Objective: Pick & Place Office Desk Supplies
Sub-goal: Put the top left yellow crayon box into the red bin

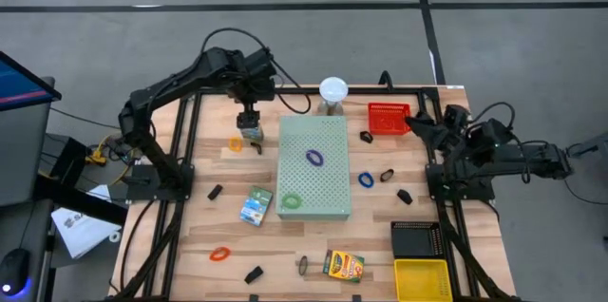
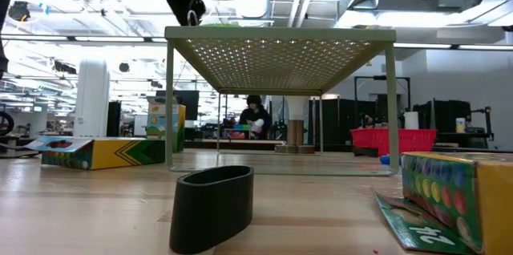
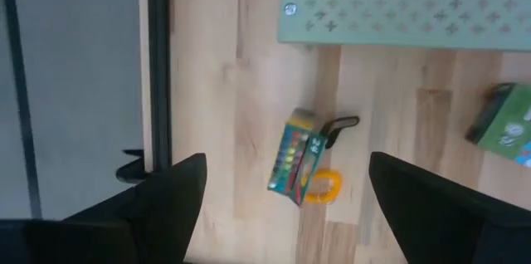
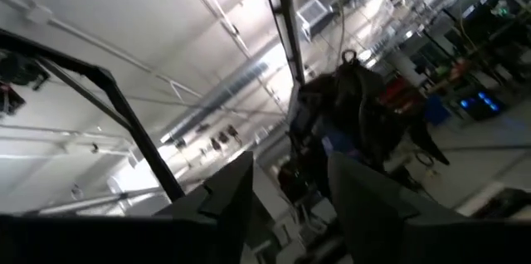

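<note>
My left gripper (image 3: 282, 206) hangs open, pointing down, above a small yellow-green printed box (image 3: 294, 163) that lies on the table beside an orange band loop (image 3: 323, 186) and a black clip (image 3: 340, 124), touching none of them. In the high view it (image 1: 249, 117) stands off the pale-green board's far left corner. A purple loop (image 1: 314, 158) and a green loop (image 1: 291, 201) lie on the board. A teal box (image 1: 256, 205), a blue loop (image 1: 366, 179) and black clips lie around it. My right gripper (image 4: 286, 202) is at the right edge, tilted up at the ceiling, open and empty.
The pale-green perforated board (image 1: 328, 141) stands on legs mid-table. A white dome (image 1: 332, 88) and a red basket (image 1: 389, 119) are at the far side. A black tray (image 1: 416, 240) and a yellow tray (image 1: 421, 278) sit near right. Another printed box (image 1: 343, 265) and an orange loop (image 1: 220, 254) lie near the front.
</note>
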